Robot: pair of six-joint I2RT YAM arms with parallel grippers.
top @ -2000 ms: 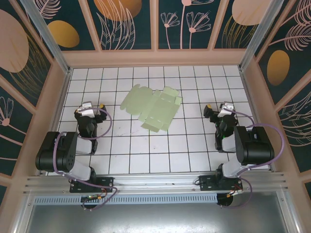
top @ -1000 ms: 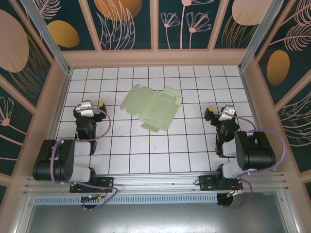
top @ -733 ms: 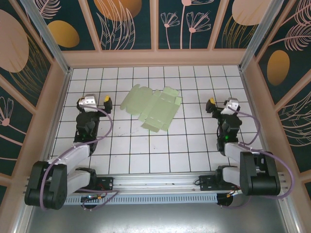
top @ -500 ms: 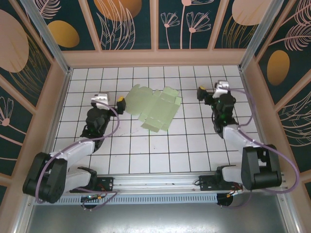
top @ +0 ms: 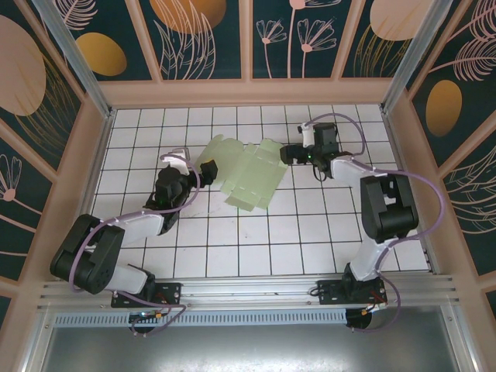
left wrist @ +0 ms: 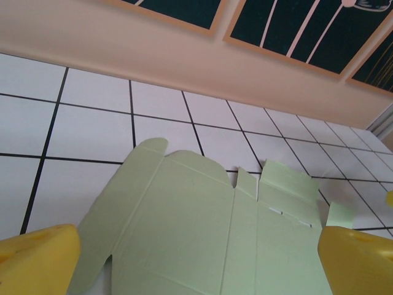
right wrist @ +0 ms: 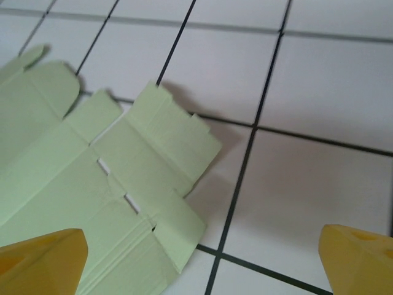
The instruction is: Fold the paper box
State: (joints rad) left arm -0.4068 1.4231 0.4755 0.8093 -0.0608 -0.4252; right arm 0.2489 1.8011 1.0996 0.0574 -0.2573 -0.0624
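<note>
The paper box (top: pixel 242 174) lies flat, unfolded, pale green.

White gridded table (top: pixel 256 248), dark floral walls (top: pixel 209 46)

Bare tiled floor (top: pixel 256 240) rings the flat paper box (top: pixel 242 174), walls (top: pixel 248 93) well apart.

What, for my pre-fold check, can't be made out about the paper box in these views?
Top external: paper box left edge, under the left jaws; creases too small.
Left wrist: its near part, cut off by the bottom edge.
Right wrist: its left part, cut off by the left edge.
</note>
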